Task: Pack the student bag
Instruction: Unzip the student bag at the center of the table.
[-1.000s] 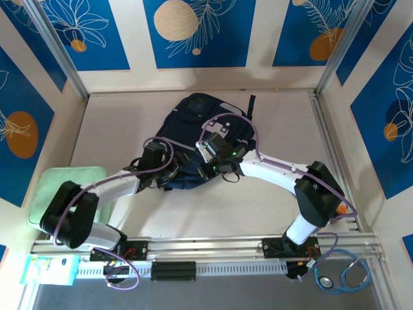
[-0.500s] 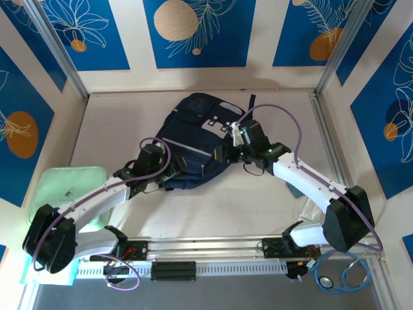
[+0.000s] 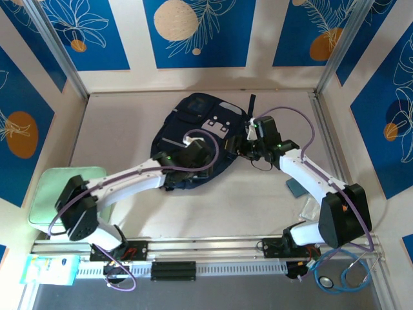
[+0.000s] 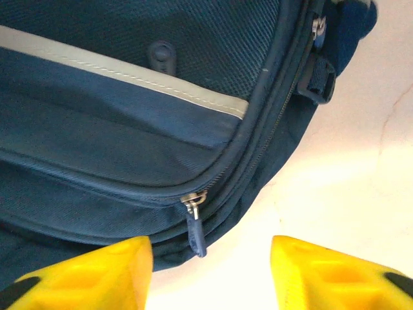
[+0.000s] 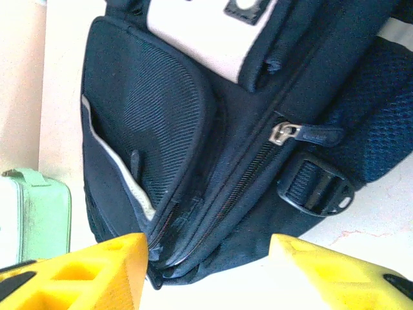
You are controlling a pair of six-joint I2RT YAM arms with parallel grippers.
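While the left gripper (image 4: 210, 258) hangs spread and empty beside a zipper pull (image 4: 195, 234), the student bag (image 3: 193, 115) lies mid-table, seemingly zipped; the right gripper (image 5: 206, 265), equally spread at its right edge, could snag the buckle (image 5: 315, 187) instead, dragging the bag.

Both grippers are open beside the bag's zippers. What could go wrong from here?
The left gripper might close on fabric of the student bag and miss the small zipper pull. The right gripper might snag the black buckle near it. Nothing holds the bag on the table, so pulling could drag it.
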